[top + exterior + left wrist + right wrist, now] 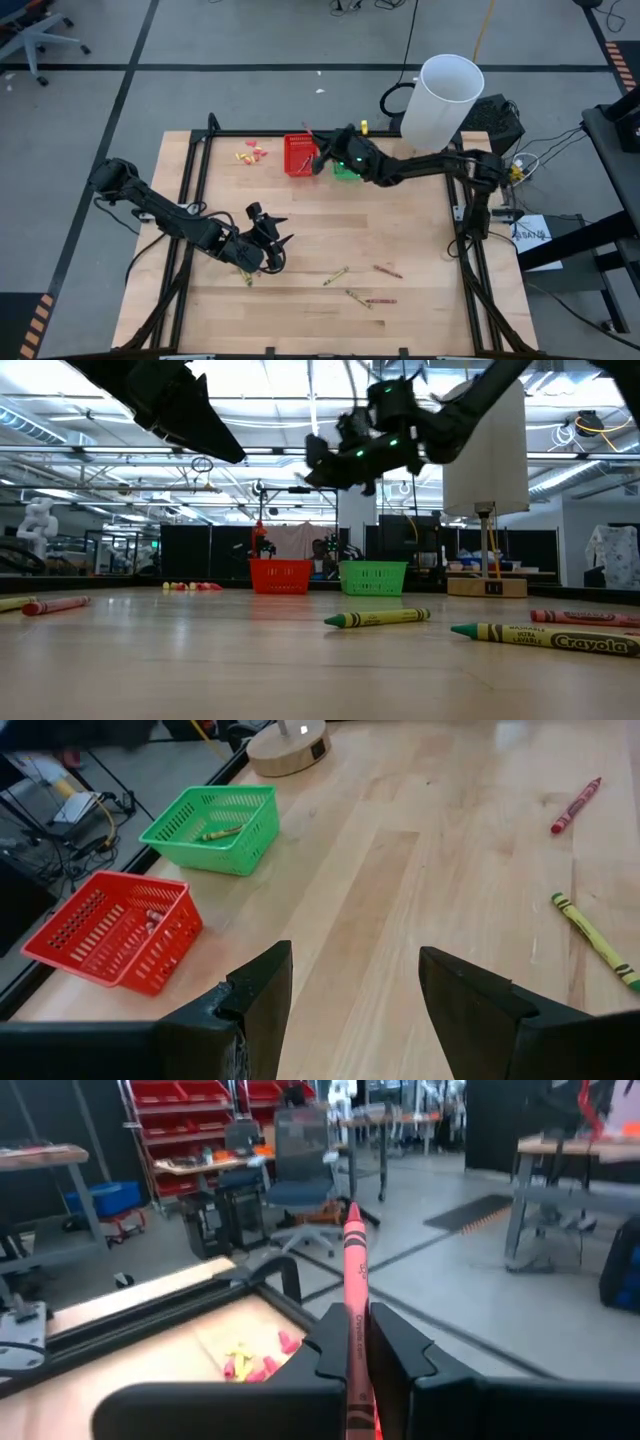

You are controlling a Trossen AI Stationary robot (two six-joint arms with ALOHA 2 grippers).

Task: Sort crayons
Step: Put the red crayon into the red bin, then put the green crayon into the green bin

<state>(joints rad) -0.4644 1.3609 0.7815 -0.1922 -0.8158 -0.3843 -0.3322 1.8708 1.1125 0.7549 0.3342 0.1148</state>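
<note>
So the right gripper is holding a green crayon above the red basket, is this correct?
Not quite: the crayon in the right gripper is red, not green, as the right wrist view shows. The high view places this gripper over the red basket, so the rest stands.

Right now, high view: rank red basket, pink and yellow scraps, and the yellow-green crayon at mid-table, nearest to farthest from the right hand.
1. Red basket, directly beside the right hand.
2. Pink and yellow scraps, beyond the basket, along the far edge.
3. Yellow-green crayon, down toward the near edge.
</note>
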